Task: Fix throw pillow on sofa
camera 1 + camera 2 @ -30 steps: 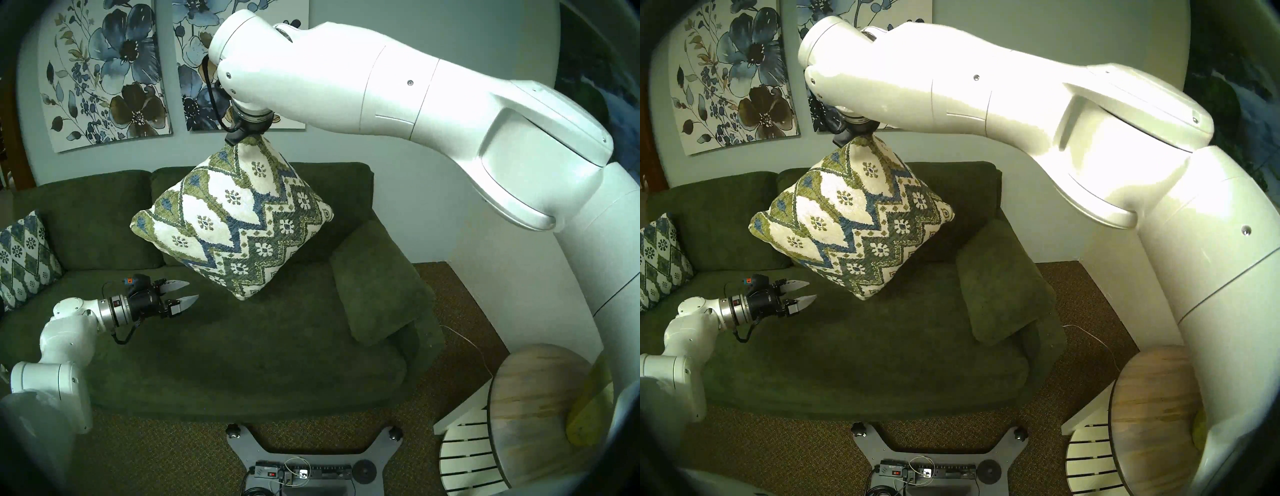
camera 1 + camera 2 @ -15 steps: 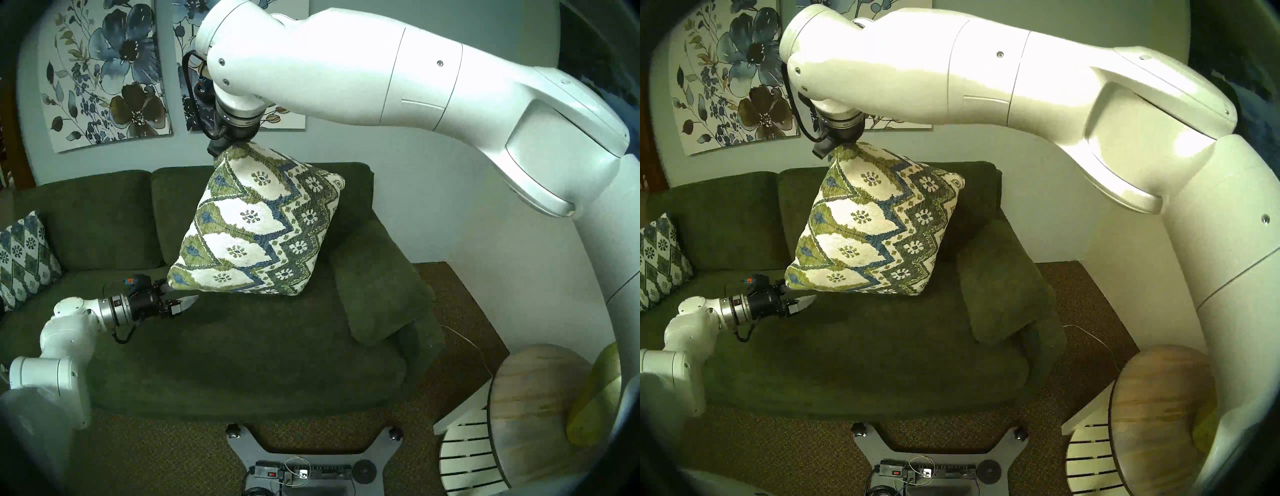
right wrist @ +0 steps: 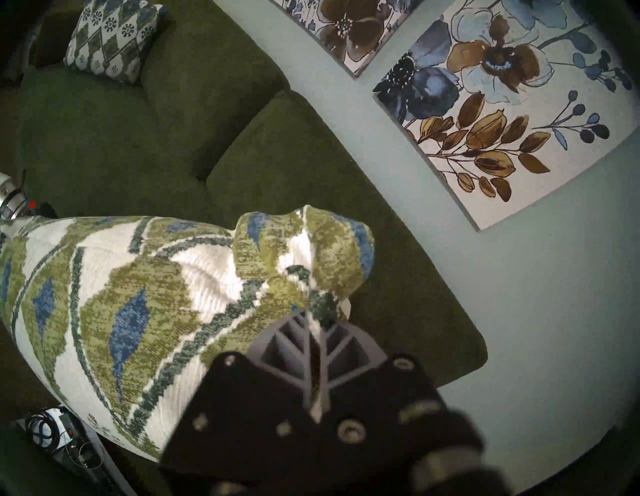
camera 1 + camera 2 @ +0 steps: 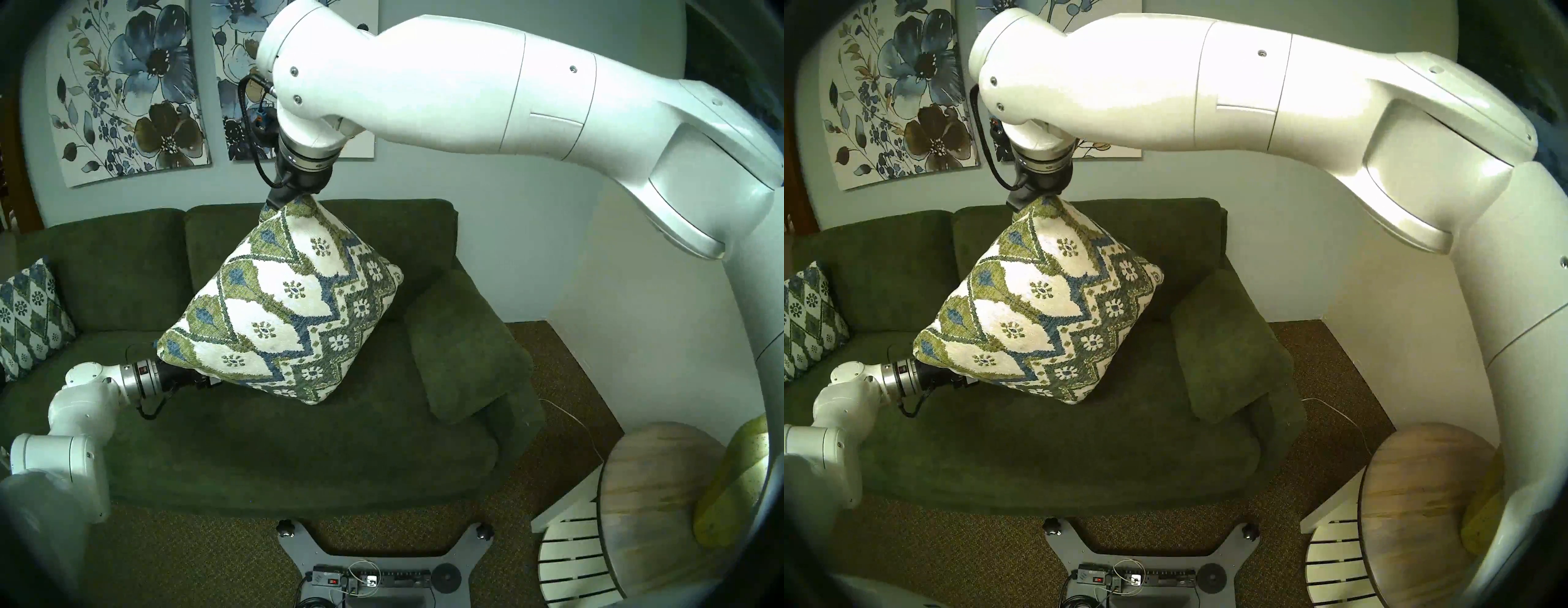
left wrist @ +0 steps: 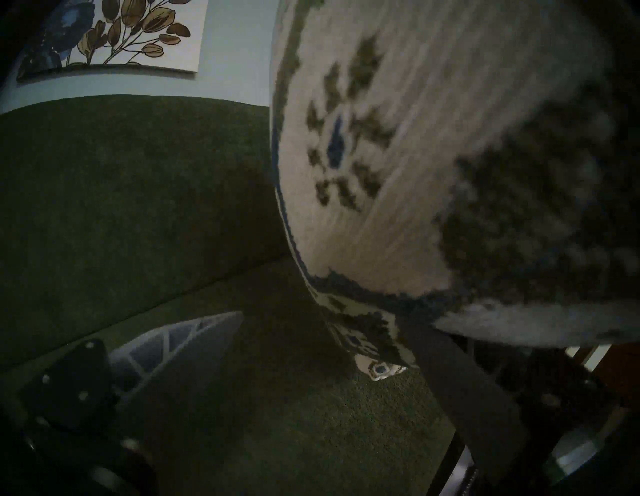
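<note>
At the bottom of the right wrist view, the right gripper (image 3: 313, 350) is clamped on one corner of the square plump cream throw pillow with green-and-blue zigzag bands (image 4: 288, 305), which hangs mid-frame above the dark green plush sofa (image 4: 297, 446). Lower left, the left gripper (image 5: 329, 356) stands open and empty behind the pillow's left corner; the right gripper alone holds the pillow.

The throw pillow (image 4: 284, 305) has swung lower and leftward, now covering the left end effector (image 5: 311, 346); the right arm dropped.
</note>
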Action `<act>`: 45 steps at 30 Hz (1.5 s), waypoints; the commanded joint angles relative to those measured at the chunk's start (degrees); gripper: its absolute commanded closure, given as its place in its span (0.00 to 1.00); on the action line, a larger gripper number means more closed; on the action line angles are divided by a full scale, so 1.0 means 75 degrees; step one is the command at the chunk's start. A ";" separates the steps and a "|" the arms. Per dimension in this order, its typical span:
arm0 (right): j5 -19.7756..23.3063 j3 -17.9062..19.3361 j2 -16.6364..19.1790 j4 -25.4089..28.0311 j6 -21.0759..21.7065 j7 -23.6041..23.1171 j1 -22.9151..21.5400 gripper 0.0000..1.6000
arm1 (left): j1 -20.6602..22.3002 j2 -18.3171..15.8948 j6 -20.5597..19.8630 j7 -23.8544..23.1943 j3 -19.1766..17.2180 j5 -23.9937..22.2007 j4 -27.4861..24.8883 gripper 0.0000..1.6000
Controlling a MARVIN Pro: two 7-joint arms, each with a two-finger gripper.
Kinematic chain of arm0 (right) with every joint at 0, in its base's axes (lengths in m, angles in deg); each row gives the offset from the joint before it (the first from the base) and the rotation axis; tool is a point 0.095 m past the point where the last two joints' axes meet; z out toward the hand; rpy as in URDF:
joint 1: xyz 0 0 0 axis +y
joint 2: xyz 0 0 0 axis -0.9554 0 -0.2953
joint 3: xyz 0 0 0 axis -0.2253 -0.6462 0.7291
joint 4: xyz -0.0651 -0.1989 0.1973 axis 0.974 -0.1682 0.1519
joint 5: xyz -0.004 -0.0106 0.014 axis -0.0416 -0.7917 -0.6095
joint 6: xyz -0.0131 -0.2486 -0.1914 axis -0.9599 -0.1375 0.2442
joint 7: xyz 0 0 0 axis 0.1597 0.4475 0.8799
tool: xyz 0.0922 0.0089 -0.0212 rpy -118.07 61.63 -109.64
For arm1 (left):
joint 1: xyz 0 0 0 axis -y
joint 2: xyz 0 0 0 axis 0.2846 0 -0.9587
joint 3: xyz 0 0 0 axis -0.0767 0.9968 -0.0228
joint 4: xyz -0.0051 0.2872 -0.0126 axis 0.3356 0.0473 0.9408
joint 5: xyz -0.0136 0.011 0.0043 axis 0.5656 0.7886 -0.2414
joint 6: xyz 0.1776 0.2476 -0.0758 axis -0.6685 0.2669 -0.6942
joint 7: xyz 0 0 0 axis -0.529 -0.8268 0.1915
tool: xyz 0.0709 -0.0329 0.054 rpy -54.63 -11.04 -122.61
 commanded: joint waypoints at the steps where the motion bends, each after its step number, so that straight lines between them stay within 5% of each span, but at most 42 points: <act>1: 0.0334 -0.0079 0.0411 0.0145 -0.0010 0.0624 -0.0623 1.00 | 0.0178 -0.0016 0.0010 0.0002 0.0001 -0.0040 -0.0025 0.00; 12: 0.1250 -0.0611 0.0715 0.0365 -0.0010 0.1353 -0.0945 1.00 | 0.0189 -0.0024 0.0082 0.0002 0.0054 -0.0046 -0.0012 0.00; 23: 0.2386 -0.1655 0.1014 0.0192 -0.0010 0.2173 -0.0994 1.00 | 0.0217 -0.0034 0.0138 0.0002 0.0099 -0.0060 0.0014 0.00; 37: 0.4063 -0.2800 0.0149 -0.1241 -0.0010 0.3358 -0.0614 1.00 | 0.0348 -0.0057 0.0171 0.0002 0.0143 -0.0092 0.0190 0.00; 45: 0.4355 -0.3114 -0.0203 -0.1982 -0.0288 0.3477 -0.0341 1.00 | 0.0431 -0.0067 0.0185 0.0002 0.0171 -0.0090 0.0320 0.00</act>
